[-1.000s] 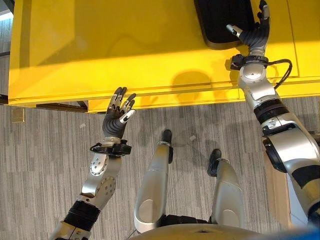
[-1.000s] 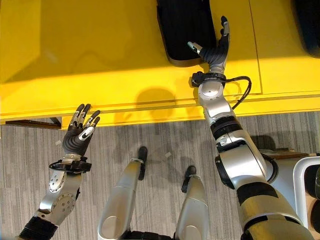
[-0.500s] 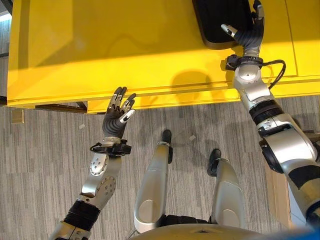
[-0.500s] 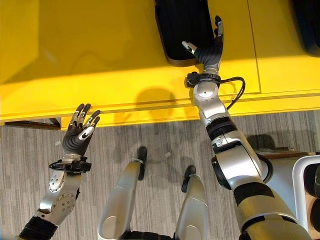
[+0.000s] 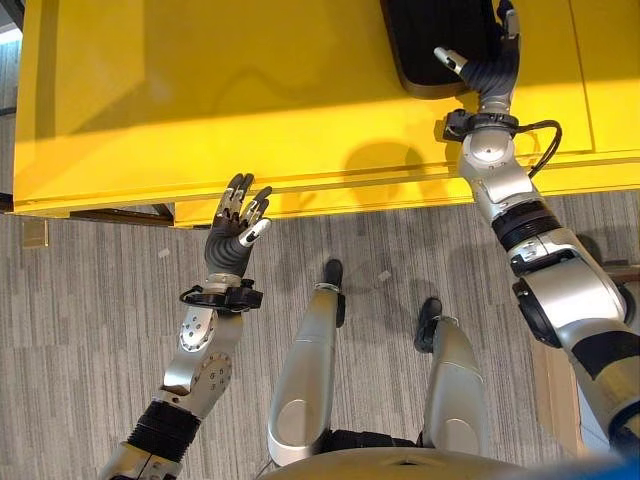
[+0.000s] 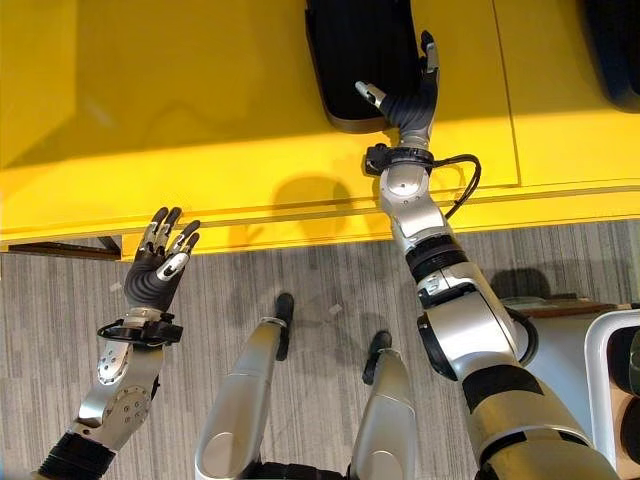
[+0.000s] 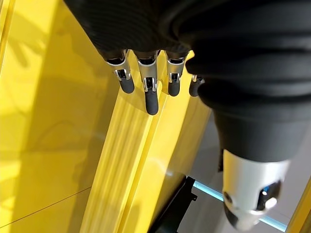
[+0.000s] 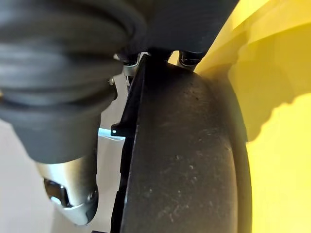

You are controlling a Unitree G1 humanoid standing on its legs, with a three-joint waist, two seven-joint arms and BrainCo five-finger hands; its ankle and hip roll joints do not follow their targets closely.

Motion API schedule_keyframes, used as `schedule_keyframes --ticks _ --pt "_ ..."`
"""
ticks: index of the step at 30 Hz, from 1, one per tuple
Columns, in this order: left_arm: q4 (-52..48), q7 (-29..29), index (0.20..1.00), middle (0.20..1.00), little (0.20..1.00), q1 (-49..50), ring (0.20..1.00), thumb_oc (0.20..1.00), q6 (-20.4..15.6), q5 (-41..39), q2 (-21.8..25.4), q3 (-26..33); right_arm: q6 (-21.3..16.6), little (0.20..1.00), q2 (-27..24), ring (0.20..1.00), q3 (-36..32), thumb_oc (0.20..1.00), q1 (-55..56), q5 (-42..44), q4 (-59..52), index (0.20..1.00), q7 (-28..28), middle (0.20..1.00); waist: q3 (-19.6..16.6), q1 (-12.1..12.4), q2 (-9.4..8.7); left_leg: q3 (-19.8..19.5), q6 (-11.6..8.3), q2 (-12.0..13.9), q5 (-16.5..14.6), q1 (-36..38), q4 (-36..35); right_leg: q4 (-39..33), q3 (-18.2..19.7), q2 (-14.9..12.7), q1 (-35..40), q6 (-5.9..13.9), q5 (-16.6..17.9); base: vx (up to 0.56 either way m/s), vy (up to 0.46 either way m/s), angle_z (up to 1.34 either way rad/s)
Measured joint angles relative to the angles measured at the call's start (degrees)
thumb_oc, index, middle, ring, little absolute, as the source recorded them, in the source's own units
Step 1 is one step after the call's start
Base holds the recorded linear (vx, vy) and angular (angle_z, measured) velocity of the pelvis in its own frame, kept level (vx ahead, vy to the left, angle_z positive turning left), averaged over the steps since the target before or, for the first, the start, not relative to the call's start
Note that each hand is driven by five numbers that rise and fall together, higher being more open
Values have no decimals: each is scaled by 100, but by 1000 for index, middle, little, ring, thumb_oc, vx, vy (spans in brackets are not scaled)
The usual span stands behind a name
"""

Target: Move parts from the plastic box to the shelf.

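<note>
Right, the right hand [image 6: 408, 100] is up on the yellow shelf [image 5: 200, 100], laid along the near right edge of a black part [image 6: 355, 50] that rests flat on the yellow top. The thumb sticks out across the part's near rounded corner, the fingers run straight up its right side; nothing is curled round it, so the hand reads as spread wide, touching or just beside the part rather than gripping it.

The part looks like a rigid moulded piece, dark and matte with a slightly pebbled skin, so the guess is stiff, not fragile, and light enough for 1 hand. That textured face should give decent friction, though the smooth yellow surface under it will likely let it slide if nudged. The thin raised rim along the long side looks like the sensible place to pinch, thumb on 1 face and fingers on the other.

The left hand [image 5: 238, 232] hangs idle out over the floor, fingertips reaching over the shelf's front lip, fingers straight and relaxed, holding nothing.

Now the views split the work. The 2 eye views give the layout: part near the back, right arm stretched to it, left hand well apart. The right wrist view gives what they cannot: the part's surface [image 8: 184, 160] from very close, its grain and the sharp edge of the rim, with fingertips tucked at its far end. The left wrist view shows that hand's fingertips [image 7: 151, 99] free of the ribbed front edge of the shelf.
</note>
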Motion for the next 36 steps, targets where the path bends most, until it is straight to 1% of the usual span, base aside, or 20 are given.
schedule_keyframes --ticks 22,26,28,29,30,32,33,34,35,36 --pt "0 59 1000 1000 1000 0 1000 1000 0 5 0 2 -46 1000 43 1000 -21 1000 42 106 -71 1000 1 1000 0 2 0 0 -3 8 -2 -1 12 5 0 7 1 -1 -1 0 0 0" --pt "0 57 1000 1000 1000 3 1000 1000 0 5 0 0 -37 1000 -59 1000 -188 1000 56 106 -64 1000 -4 1000 0 0 0 -2 -3 5 -1 -1 17 8 0 5 4 0 0 0 0 0" --pt "0 55 1000 1000 1000 9 1000 1000 0 5 0 -4 -35 1000 -255 1000 -216 1000 105 105 -68 1000 -15 1000 -1 -6 -1 -4 -2 3 -1 0 19 8 -1 3 7 1 0 0 0 0" --pt "0 54 1000 1000 1000 11 1000 1000 1 6 0 -8 -28 1000 -405 1000 -248 1000 210 103 -141 1000 -20 1000 -2 -16 -5 -6 -2 5 -1 1 24 6 -2 4 8 3 2 0 0 0" --pt "0 53 1000 1000 1000 27 1000 1000 0 7 1 -6 -28 1000 -660 1000 -423 1000 544 104 -395 1000 -63 1000 -2 -33 -5 -7 0 3 0 3 39 6 -1 10 14 5 3 0 0 0" --pt "1 49 1000 1000 1000 45 1000 1000 -3 10 4 28 -3 1000 -903 1000 -666 1000 1103 101 -796 1000 -130 1000 0 -159 -8 4 2 25 -2 58 56 7 9 22 52 41 24 4 -36 -5" --pt "-3 41 1000 1000 1000 50 1000 1000 0 10 4 27 5 1000 -1004 1000 -828 1000 1434 94 -1208 1000 -130 1000 4 -175 -16 7 6 38 -6 96 44 8 21 26 76 39 22 1 -34 -9" --pt "-3 34 1000 1000 1000 165 1000 1000 -5 9 5 85 -83 1000 -1055 1000 -1270 1000 2169 -35 -2119 1000 -188 1000 5 -193 -21 25 21 50 -20 171 21 6 45 40 130 33 18 0 -30 -21" --pt "1 34 1000 1000 1000 259 1000 1000 -5 9 7 153 -112 1000 -1076 1000 -1344 1000 2320 -138 -2202 1000 -302 1000 8 -337 -33 87 22 96 -36 233 5 7 125 81 140 15 10 0 -56 -33" --pt "0 8 1000 1000 1000 252 1000 1000 -2 9 2 150 -110 1000 -1128 1000 -1344 1000 2462 -225 -2296 1000 -343 1000 7 -414 -33 150 49 152 -57 315 -18 31 198 117 145 14 11 2 -64 -33"
